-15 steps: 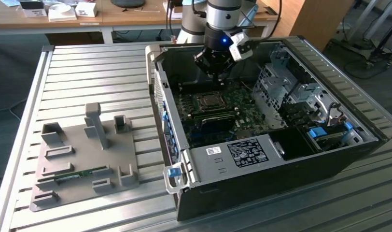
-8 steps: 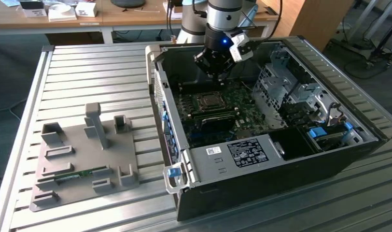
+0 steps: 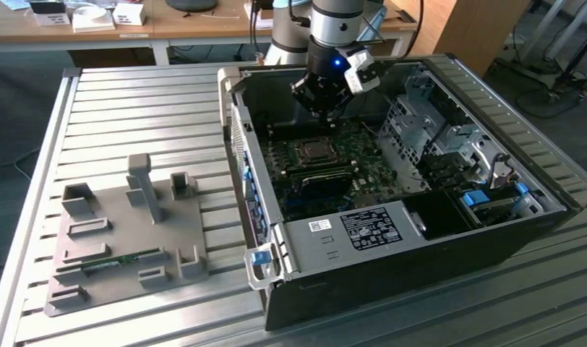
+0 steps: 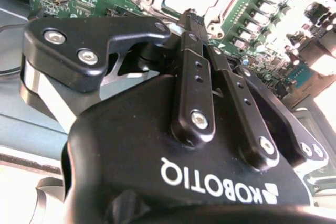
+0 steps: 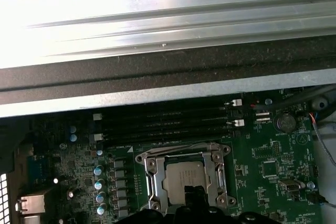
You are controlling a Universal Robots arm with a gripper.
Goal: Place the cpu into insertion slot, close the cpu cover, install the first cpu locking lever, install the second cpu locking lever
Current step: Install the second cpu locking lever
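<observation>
Cpu (image 5: 185,181) seated in the insertion slot (image 5: 184,179), cpu cover (image 5: 152,182) lying closed over it.
Jaws narrowed together, holding nothing, hover just above the socket, probably to work its levers; gripper (image 3: 318,108) hangs inside the computer case (image 3: 409,246).

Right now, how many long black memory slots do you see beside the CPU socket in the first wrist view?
4, lying parallel in one bank between the insertion slot and the case wall. Others may be hidden elsewhere.

white lettering, upside down, on the black body of the pincer (image 4: 192,16); unreadable small print on a white label (image 3: 376,226) in the computer case (image 3: 419,269).
</observation>
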